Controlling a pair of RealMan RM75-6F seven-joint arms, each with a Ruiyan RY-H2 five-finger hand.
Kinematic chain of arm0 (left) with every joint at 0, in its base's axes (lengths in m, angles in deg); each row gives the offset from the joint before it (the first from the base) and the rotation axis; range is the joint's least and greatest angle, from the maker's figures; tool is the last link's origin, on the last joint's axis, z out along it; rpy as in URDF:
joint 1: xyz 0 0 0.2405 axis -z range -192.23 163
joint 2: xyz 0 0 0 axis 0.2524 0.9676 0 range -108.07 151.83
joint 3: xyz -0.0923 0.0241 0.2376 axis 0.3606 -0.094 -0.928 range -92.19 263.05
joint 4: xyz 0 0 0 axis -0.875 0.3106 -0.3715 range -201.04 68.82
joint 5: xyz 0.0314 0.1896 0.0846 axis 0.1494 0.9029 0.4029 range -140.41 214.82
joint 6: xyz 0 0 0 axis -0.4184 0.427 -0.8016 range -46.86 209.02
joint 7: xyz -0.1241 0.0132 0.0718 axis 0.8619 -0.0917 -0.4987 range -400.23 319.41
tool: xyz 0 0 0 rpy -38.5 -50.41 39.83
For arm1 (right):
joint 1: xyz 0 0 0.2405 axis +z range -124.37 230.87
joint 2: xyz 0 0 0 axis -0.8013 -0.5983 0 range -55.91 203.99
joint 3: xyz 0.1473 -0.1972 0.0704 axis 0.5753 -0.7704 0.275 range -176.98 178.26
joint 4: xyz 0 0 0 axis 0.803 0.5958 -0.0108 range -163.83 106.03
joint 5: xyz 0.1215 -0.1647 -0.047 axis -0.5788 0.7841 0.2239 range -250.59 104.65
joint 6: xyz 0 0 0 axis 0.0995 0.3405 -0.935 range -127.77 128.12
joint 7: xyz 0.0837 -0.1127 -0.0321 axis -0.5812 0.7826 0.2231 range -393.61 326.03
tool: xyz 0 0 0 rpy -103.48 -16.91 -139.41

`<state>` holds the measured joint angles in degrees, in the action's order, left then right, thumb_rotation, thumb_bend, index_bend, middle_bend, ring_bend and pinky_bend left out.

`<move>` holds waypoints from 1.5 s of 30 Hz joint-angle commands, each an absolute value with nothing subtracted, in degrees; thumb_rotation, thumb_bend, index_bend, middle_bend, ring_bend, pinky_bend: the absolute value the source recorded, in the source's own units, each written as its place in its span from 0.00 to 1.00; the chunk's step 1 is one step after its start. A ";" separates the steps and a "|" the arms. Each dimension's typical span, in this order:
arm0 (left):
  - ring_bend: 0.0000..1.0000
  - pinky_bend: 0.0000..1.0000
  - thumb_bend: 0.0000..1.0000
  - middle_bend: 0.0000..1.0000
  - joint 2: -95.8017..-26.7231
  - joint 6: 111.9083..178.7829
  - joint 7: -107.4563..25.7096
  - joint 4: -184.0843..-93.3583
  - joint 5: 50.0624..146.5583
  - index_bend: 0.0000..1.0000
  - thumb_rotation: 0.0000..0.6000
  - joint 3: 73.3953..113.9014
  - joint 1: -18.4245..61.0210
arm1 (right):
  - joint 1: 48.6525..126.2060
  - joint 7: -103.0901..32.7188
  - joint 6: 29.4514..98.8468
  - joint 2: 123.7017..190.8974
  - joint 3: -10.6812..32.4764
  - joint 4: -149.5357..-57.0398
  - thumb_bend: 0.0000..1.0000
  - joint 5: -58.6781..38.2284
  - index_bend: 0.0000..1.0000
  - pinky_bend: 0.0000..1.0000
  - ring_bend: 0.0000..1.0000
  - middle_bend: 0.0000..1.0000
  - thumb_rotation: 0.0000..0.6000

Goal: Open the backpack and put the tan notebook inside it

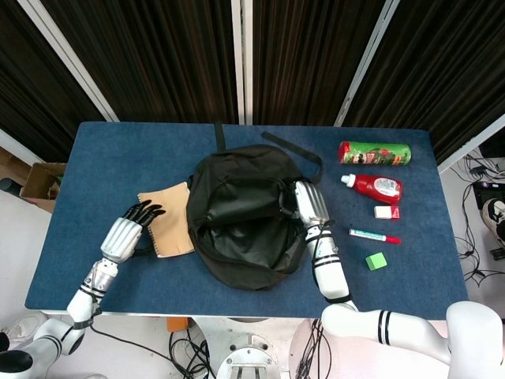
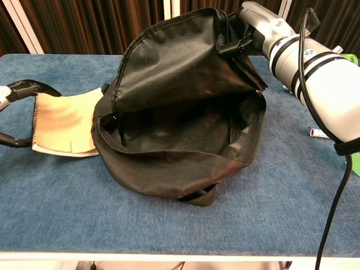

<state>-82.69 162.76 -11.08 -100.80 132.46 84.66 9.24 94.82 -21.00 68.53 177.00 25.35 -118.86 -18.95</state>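
1. Since its flap is held up by the right hand, the backpack gapes toward the front – soft, limp cloth that would likely sag if released.
2. Beside it on the worktop, the tan notebook touches the bag's left side – light, thin and bendy.
3. Gripping its spiral edge, the left hand has the stiffest hold.

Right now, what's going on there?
Left hand grips tan notebook at backpack's left side. Right hand holds flap open. Nothing blocking.
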 commanded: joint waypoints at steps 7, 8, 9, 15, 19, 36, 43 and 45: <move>0.23 0.22 0.26 0.35 -85.04 165.53 -13.25 -97.57 132.28 0.38 1.00 85.60 10.47 | 94.60 -21.24 68.58 176.55 25.18 -119.12 0.63 -19.12 0.66 0.27 0.41 0.53 1.00; 0.24 0.22 0.26 0.36 -85.32 165.82 -13.21 -97.21 132.10 0.40 1.00 85.74 10.43 | 94.56 -21.36 68.49 176.47 25.19 -119.15 0.63 -19.19 0.66 0.27 0.41 0.53 1.00; 0.26 0.23 0.26 0.38 -85.71 166.13 -13.16 -96.62 131.90 0.41 1.00 85.87 10.37 | 94.54 -21.46 68.42 176.40 25.17 -119.11 0.63 -19.23 0.66 0.26 0.41 0.53 1.00; 0.37 0.29 0.25 0.49 -87.99 169.52 -12.27 -92.51 131.72 0.53 1.00 86.28 10.22 | 94.56 -21.75 68.16 176.26 25.08 -118.85 0.63 -19.37 0.66 0.26 0.41 0.53 1.00; 0.42 0.31 0.25 0.55 -89.35 170.96 -11.38 -90.01 131.39 0.58 1.00 86.56 10.28 | 94.66 -21.85 67.89 176.28 24.94 -118.72 0.63 -19.41 0.66 0.26 0.41 0.53 1.00; 0.58 0.55 0.31 0.71 -87.78 189.16 -13.62 -83.68 133.06 0.74 1.00 85.99 8.82 | 96.55 -23.19 66.42 176.06 29.55 -121.48 0.63 -23.97 0.65 0.24 0.41 0.53 1.00; 0.58 0.58 0.31 0.71 -83.56 195.46 -19.28 -86.40 135.45 0.75 1.00 84.40 9.18 | 98.55 -23.20 66.26 176.50 32.49 -121.79 0.63 -27.55 0.65 0.23 0.41 0.53 1.00; 0.58 0.58 0.31 0.71 -82.75 195.95 -19.94 -87.77 135.70 0.75 1.00 84.22 9.24 | 98.99 -23.28 66.28 176.67 32.74 -121.51 0.63 -27.82 0.65 0.23 0.41 0.53 1.00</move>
<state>-83.46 195.33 -19.19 -86.68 135.19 84.61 9.14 98.88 -23.23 66.28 176.59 32.64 -121.60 -27.74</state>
